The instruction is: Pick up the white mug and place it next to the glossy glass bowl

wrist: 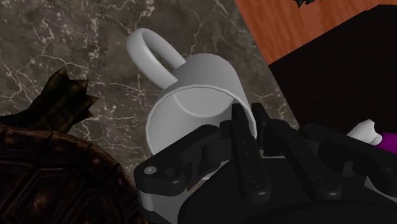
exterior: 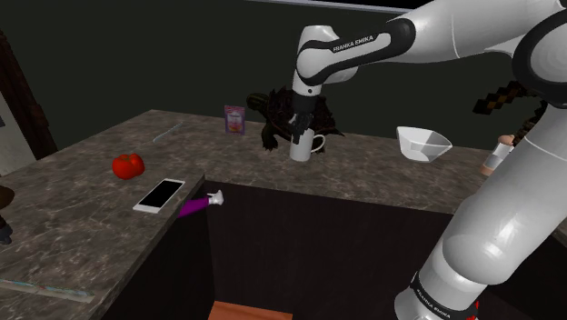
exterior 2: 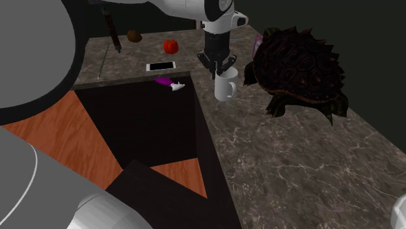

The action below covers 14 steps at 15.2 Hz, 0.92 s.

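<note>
The white mug (exterior: 307,146) stands upright on the dark marble counter (exterior: 82,205), just in front of a dark turtle figure (exterior: 270,111). My gripper (exterior: 299,136) comes straight down onto the mug's rim. In the wrist view the gripper (wrist: 249,118) has one finger inside the mug (wrist: 197,95) and the other outside, clasping the wall opposite the handle. The second exterior view shows the gripper (exterior 2: 220,70) on top of the mug (exterior 2: 226,86). The pale glossy bowl (exterior: 424,144) sits on the counter towards the shoulder view's right, well apart from the mug.
The turtle figure (exterior 2: 300,65) sits close behind the mug. A red tomato (exterior: 128,165), a phone (exterior: 159,195) and a purple-and-white item (exterior: 200,204) lie near the edge of a deep dark recess (exterior: 318,245). A pink pouch (exterior: 235,119) and a small bottle (exterior: 495,160) stand further off.
</note>
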Each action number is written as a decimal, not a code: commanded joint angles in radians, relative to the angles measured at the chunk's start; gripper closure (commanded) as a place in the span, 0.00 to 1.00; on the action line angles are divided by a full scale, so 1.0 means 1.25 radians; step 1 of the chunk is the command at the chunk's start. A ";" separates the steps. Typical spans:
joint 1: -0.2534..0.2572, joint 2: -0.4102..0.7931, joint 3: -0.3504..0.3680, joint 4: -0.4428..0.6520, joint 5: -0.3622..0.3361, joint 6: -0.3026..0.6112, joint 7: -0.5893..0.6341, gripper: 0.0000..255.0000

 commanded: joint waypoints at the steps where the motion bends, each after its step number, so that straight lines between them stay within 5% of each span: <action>1: 0.000 -0.005 0.000 0.015 0.000 -0.020 0.001 1.00; 14: 0.000 -0.014 0.000 0.145 0.000 -0.159 0.000 1.00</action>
